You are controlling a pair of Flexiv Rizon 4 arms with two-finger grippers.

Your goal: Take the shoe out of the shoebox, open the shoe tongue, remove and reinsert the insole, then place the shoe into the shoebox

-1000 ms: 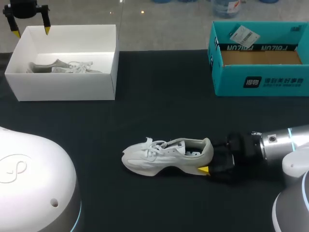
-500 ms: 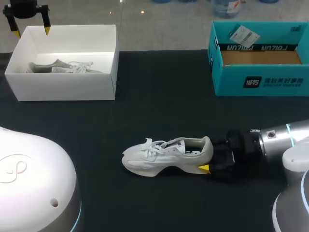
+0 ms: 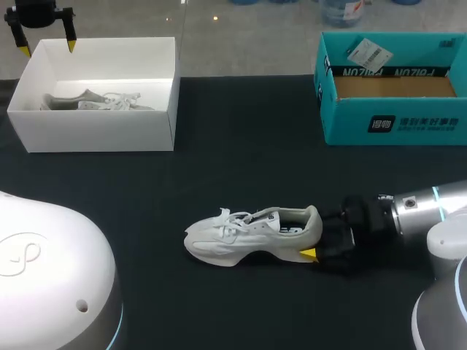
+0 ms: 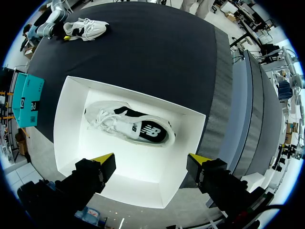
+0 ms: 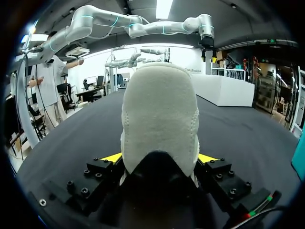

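Observation:
A white sneaker (image 3: 248,235) stands on its sole on the black table, toe toward my left. My right gripper (image 3: 318,238) is at its heel. In the right wrist view the heel (image 5: 159,109) fills the gap of that gripper (image 5: 159,158), with a yellow tip pressed against each side. The open white shoebox (image 3: 102,131) stands at the far left with a second white shoe (image 3: 95,100) inside. My left gripper (image 3: 47,47) hangs open and empty over the box's far left corner. The left wrist view looks down past this gripper (image 4: 151,160) on the boxed shoe (image 4: 128,126).
A teal cardboard box (image 3: 394,120) with a brown inside stands at the far right, a paper tag leaning on its back wall. Bare black tabletop (image 3: 241,168) lies between the two boxes and the sneaker.
My right arm's wrist has risen slightly; the sneaker has barely shifted. The left arm has kept still.

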